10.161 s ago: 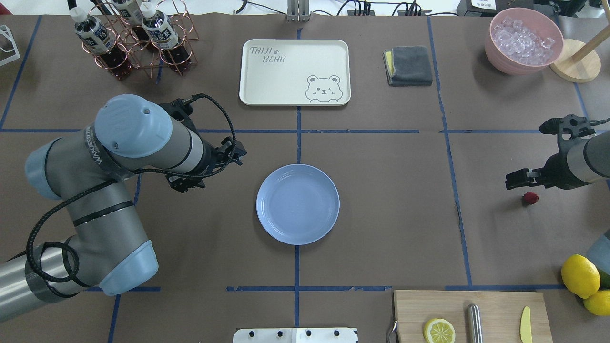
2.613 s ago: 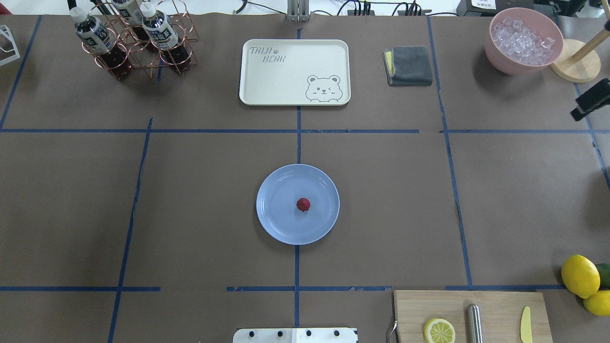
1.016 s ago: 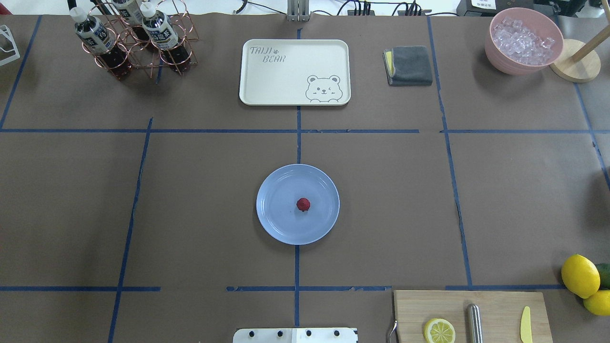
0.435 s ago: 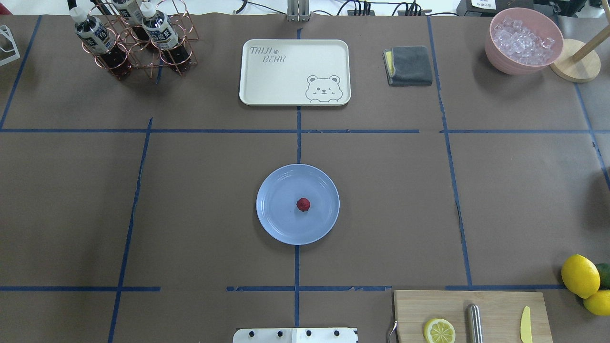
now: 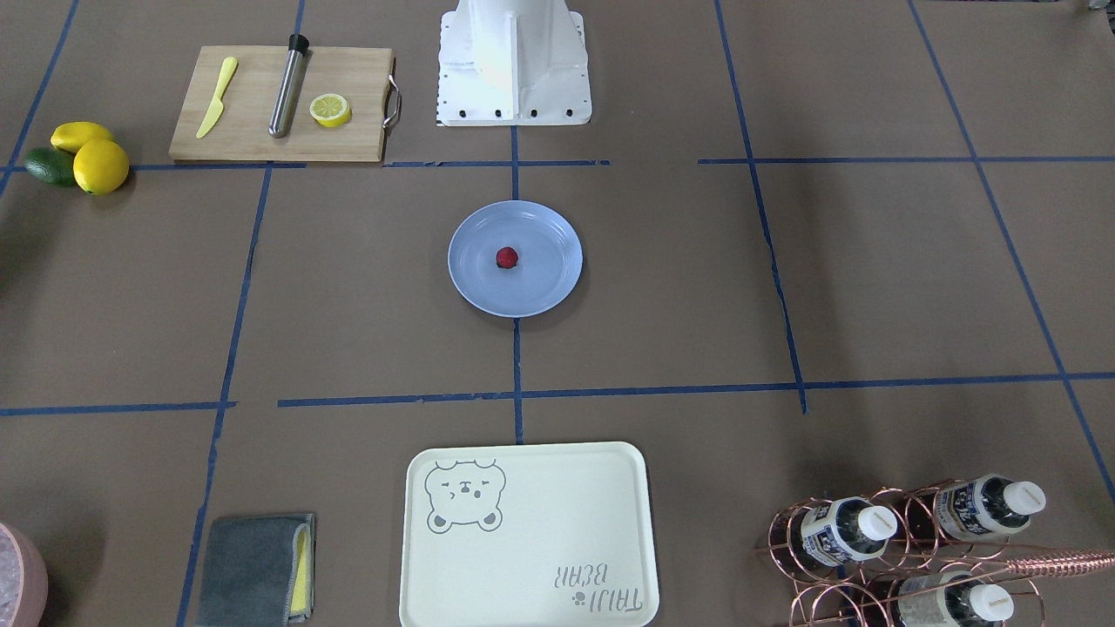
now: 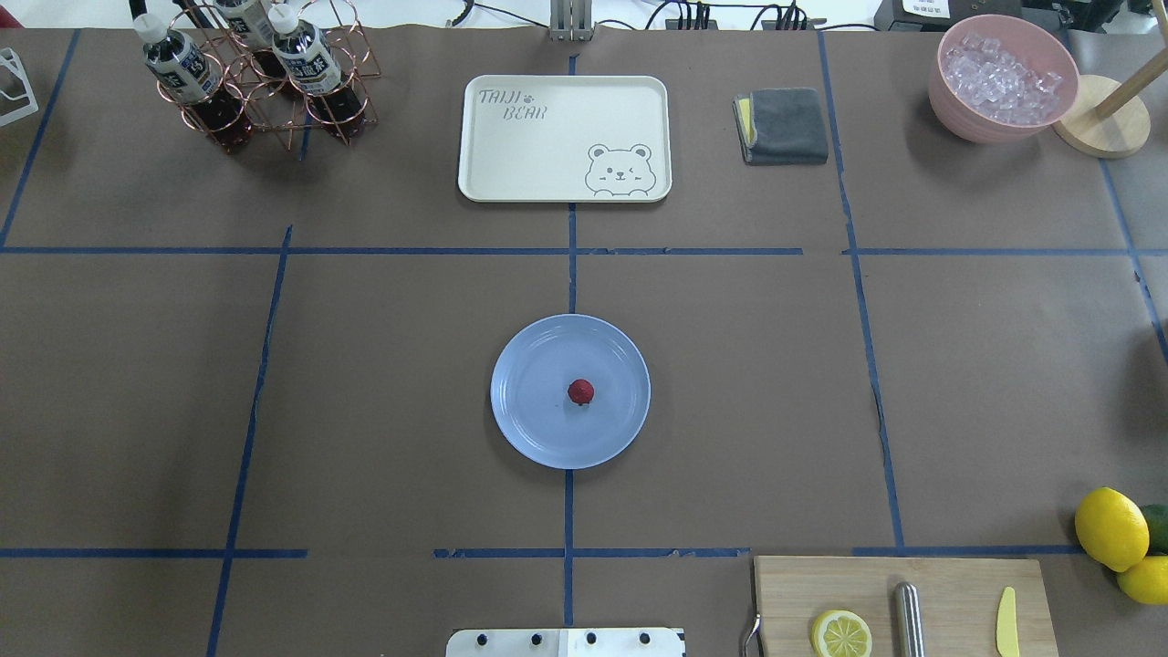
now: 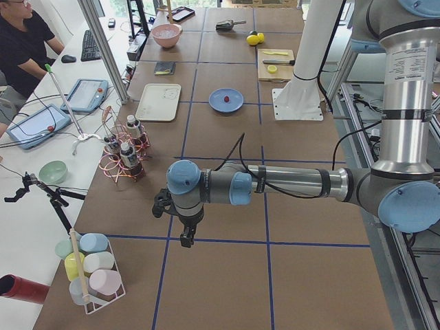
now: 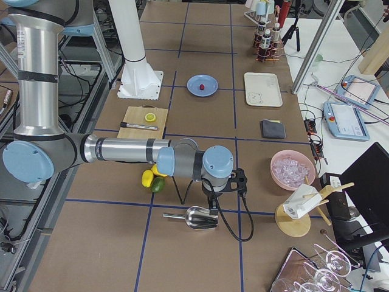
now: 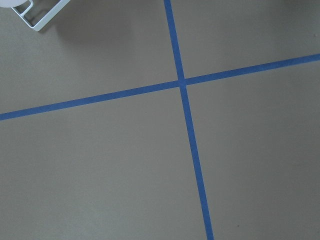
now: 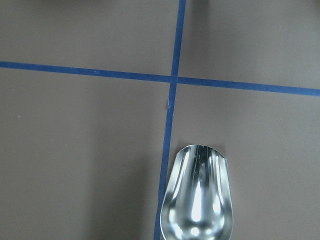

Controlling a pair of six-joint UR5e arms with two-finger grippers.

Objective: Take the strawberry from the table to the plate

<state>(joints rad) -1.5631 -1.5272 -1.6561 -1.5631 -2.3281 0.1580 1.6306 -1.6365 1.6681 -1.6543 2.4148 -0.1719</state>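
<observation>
Overhead exterior puts the strawberry (image 6: 580, 391) centred on the plate (image 6: 529, 422), with left tool (image 7: 184, 239) and right tool (image 8: 213, 205) far from it, spread or pressed I cannot tell; only a counter (image 6: 748, 411) jolt might roll it off.

- Left arm (image 7: 289, 182) reaches out level, forearm horizontal; left gripper (image 7: 185, 239) hangs from the wrist, pointing straight down; jaw state unclear.
- Right arm (image 8: 121, 149) lies level too; right gripper (image 8: 213, 205) points down; jaw state unclear.
</observation>
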